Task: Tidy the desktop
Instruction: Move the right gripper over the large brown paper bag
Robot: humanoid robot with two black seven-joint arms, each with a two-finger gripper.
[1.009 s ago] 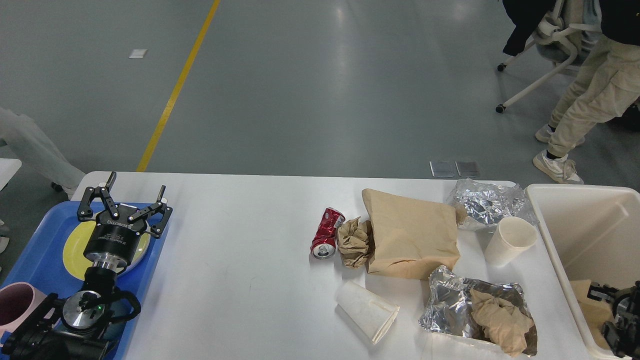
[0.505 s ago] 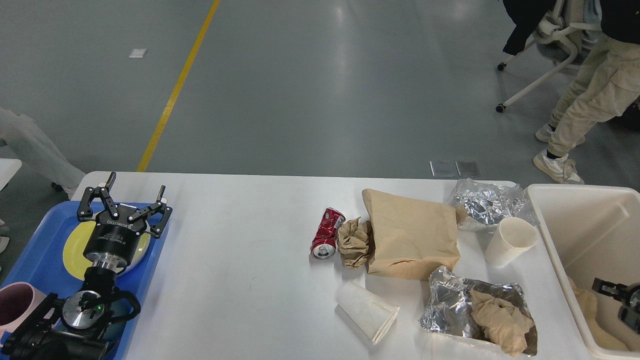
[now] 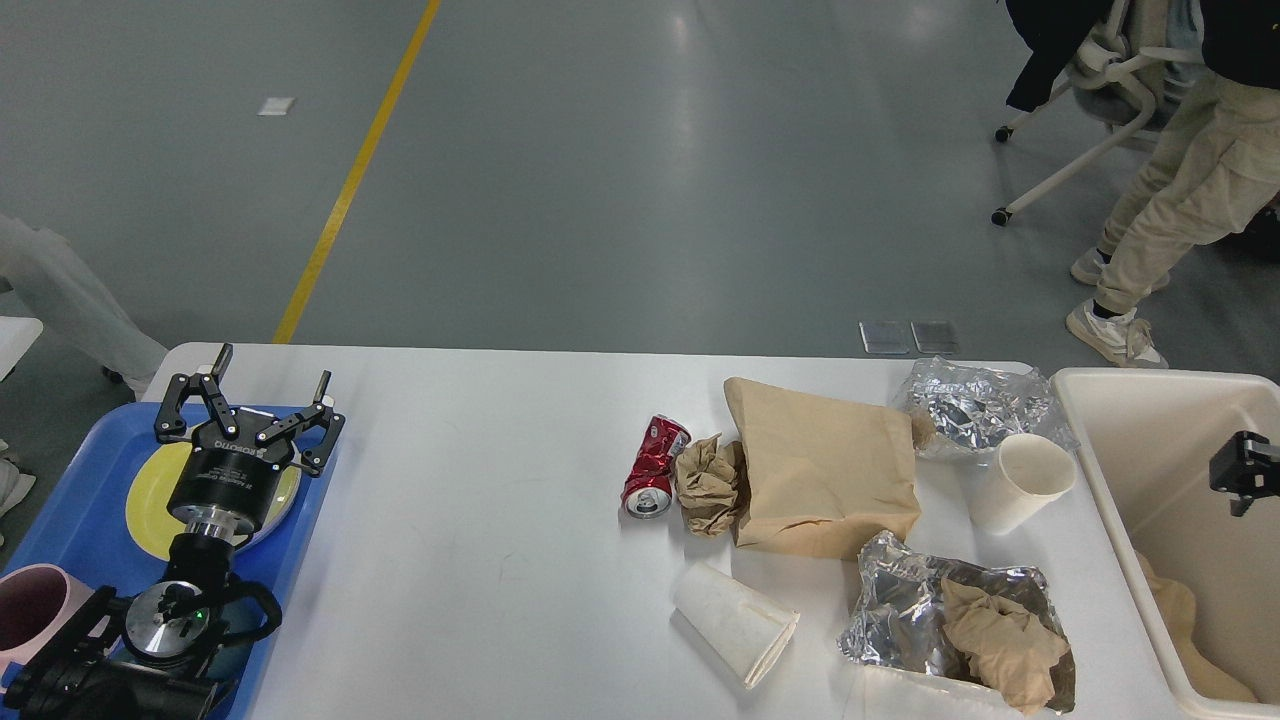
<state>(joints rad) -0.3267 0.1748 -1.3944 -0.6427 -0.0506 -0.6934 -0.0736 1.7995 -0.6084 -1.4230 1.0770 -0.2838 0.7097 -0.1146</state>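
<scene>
Over the blue tray at lower left of the frame, my left gripper hangs with its fingers spread wide and nothing between them, right above the yellow plate. A pink mug sits on the same tray, at the bottom left corner. At the right edge only a small dark piece of my right gripper shows, above the cream bin; I cannot tell whether its fingers are apart or together. Crumpled brown paper lies in the bin's bottom.

The bench fills the lower half of the frame and is far from tidy. Its left and middle are bare; the clutter sits right of centre: a crushed red can touching a paper wad, a flat brown bag, one paper cup by the bin wall beside a foil ball, another cup on its side near the front, and a foil sheet with brown paper on it.

My worries: the tipped cup could roll off the front edge if nudged. The foil may tear or shed its paper when lifted. The right arm, swinging back out, could clip the bin wall or knock the near cup.
</scene>
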